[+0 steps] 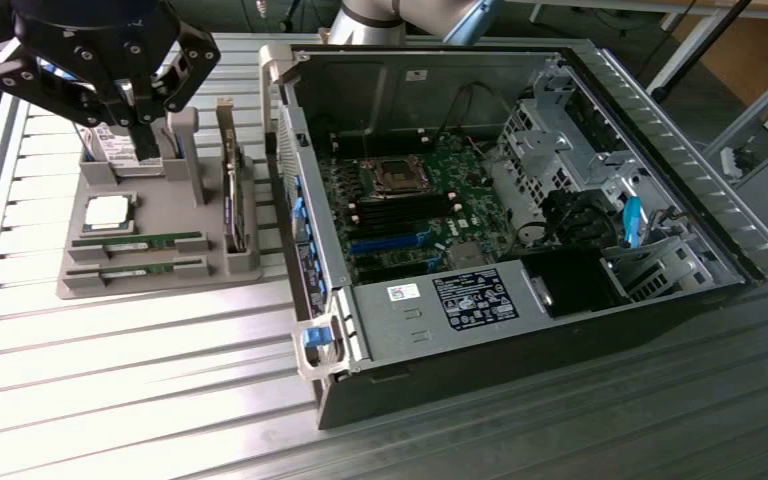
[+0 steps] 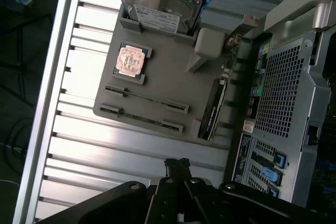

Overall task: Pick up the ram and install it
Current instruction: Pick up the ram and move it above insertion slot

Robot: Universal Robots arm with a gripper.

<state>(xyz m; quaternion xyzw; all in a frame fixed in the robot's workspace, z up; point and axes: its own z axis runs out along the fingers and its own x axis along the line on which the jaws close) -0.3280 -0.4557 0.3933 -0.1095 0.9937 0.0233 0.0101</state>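
Two ram sticks lie side by side in slots of a grey holder (image 1: 157, 285): one ram (image 1: 137, 241) and a second ram (image 1: 137, 268), both thin green boards. The wrist view shows the same pair, ram (image 2: 147, 99) and ram (image 2: 142, 119), on the holder (image 2: 173, 77). My gripper (image 1: 145, 148) hangs above the holder's back end, well clear of the sticks. Its black fingertips (image 2: 177, 165) are pressed together with nothing between them.
The holder also carries a silver CPU (image 1: 108, 212), a hard drive (image 2: 160, 6) and an upright expansion card (image 1: 233, 200). The open computer case (image 1: 704, 230) with its motherboard (image 1: 398, 200) stands on the exterior view's right. Everything rests on a slatted metal table (image 1: 131, 380).
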